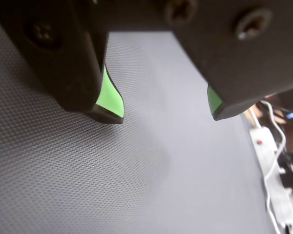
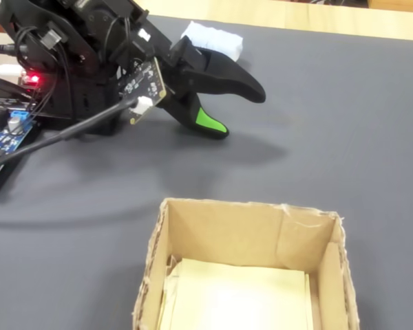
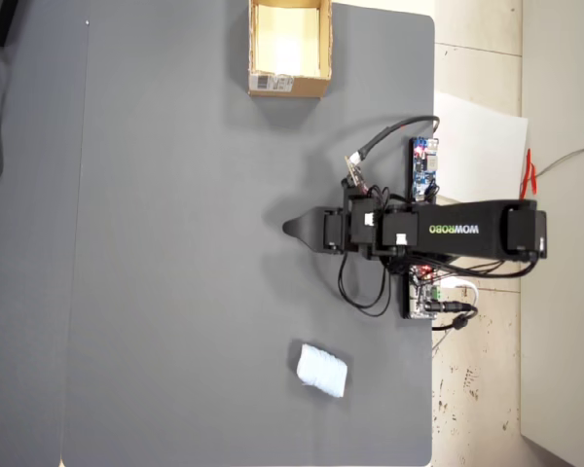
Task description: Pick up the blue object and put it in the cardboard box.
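The blue object [image 3: 322, 370], a pale, whitish soft block, lies on the grey mat near the bottom of the overhead view, well away from the arm; the fixed view shows it [image 2: 213, 38] behind the gripper. The cardboard box [image 3: 289, 85] stands at the top edge of the mat, its label wall facing the arm, and its near rim [image 2: 248, 210] fills the fixed view's foreground. My gripper [image 1: 166, 109] hovers low over bare mat, open, with green pads and nothing between them. Both views show it [image 2: 239, 111] [image 3: 292, 229] between box and block.
A blue circuit board [image 3: 424, 167] and cables sit by the arm's base at the mat's right edge. A white power strip [image 1: 268, 156] lies beyond the mat. The mat [image 3: 175, 243] stretches wide to the left in the overhead view.
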